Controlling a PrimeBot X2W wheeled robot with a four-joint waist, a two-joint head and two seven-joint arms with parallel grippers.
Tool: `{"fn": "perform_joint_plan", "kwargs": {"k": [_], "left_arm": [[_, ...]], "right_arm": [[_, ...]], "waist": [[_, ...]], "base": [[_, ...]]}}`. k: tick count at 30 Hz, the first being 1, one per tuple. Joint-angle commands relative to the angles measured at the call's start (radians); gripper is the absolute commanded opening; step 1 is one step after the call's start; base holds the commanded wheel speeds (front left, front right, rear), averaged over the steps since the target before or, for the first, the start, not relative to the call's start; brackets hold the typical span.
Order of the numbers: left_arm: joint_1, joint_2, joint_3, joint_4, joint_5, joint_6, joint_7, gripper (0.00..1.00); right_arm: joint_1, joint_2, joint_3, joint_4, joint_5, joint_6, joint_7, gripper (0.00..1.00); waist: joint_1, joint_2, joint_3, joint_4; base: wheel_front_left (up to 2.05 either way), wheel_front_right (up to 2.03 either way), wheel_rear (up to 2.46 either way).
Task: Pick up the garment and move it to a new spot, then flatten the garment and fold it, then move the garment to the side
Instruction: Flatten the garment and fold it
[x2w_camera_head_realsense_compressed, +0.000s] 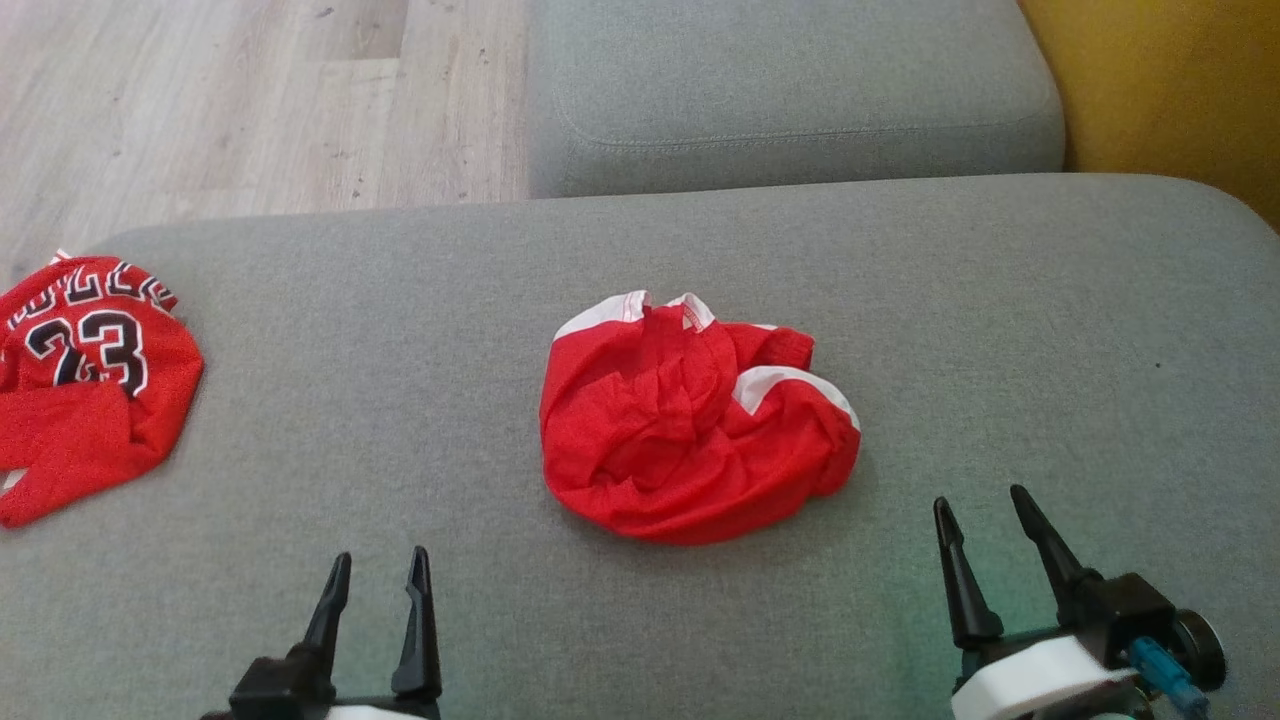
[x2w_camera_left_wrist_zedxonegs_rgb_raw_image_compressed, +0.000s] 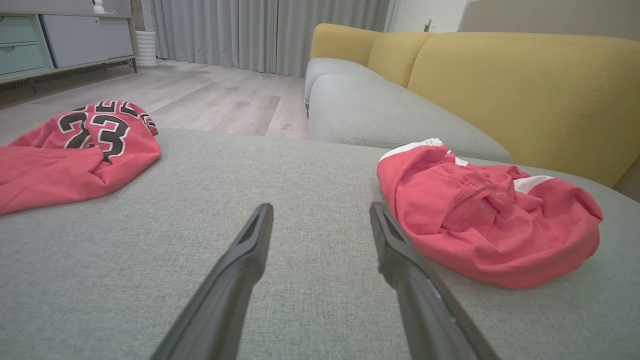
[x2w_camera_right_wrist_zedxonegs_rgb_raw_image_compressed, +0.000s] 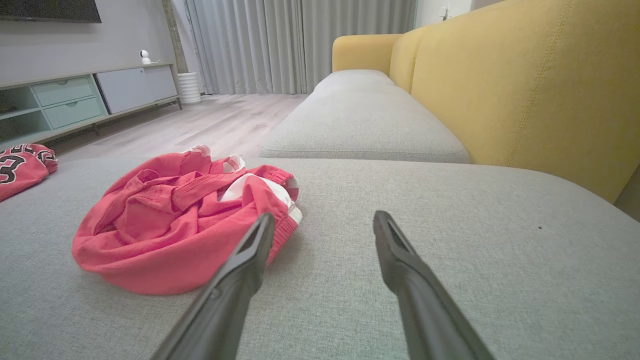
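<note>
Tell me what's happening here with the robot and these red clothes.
Nothing is being handled yet. A crumpled red garment with white trim lies in the middle of the grey sofa cushion. The robot's left gripper and right gripper are both open and empty, short of it on the near side. A red jersey numbered 23 lies off to the robot's left.

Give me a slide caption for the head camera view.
Left gripper and right gripper, both open, poised over a grey cushion, crumpled red garment between them, red jersey at left.
</note>
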Motion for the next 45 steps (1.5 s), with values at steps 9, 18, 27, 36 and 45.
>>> {"fn": "perform_joint_plan", "kwargs": {"k": [9, 18, 27, 36, 45], "left_arm": [[-0.033, 0.014, 0.026, -0.048, -0.008, 0.015, 0.007, 1.0], [-0.033, 0.022, 0.025, -0.057, -0.008, 0.023, 0.01, 1.0], [-0.048, 0.02, 0.009, -0.064, -0.003, 0.025, 0.015, 1.0], [-0.1, -0.005, -0.011, -0.066, 0.011, 0.019, 0.007, 1.0], [-0.137, -0.045, -0.023, -0.026, 0.02, -0.001, -0.007, 1.0]], "right_arm": [[-0.035, -0.004, 0.028, -0.02, 0.007, 0.008, 0.004, 1.0], [-0.037, -0.004, 0.025, -0.022, 0.001, 0.008, 0.006, 1.0], [-0.138, -0.004, 0.072, -0.046, -0.03, 0.008, 0.052, 1.0], [-0.402, -0.004, 0.152, 0.02, 0.024, 0.008, 0.285, 1.0], [-0.556, -0.004, 0.17, 0.176, 0.095, 0.008, 0.545, 1.0]], "waist": [[0.0, -0.0001, 0.006, 0.001], [0.0, -0.0001, 0.014, 0.002], [0.0, -0.0001, 0.052, 0.029], [0.0, -0.0001, 0.144, 0.097], [0.0, -0.0001, 0.202, 0.181]], "base": [[0.0, 0.0, 0.0], [0.0, 0.0, 0.0], [0.0, 0.0, 0.0], [0.0, 0.0, 0.0], [0.0, 0.0, 0.0]]}}
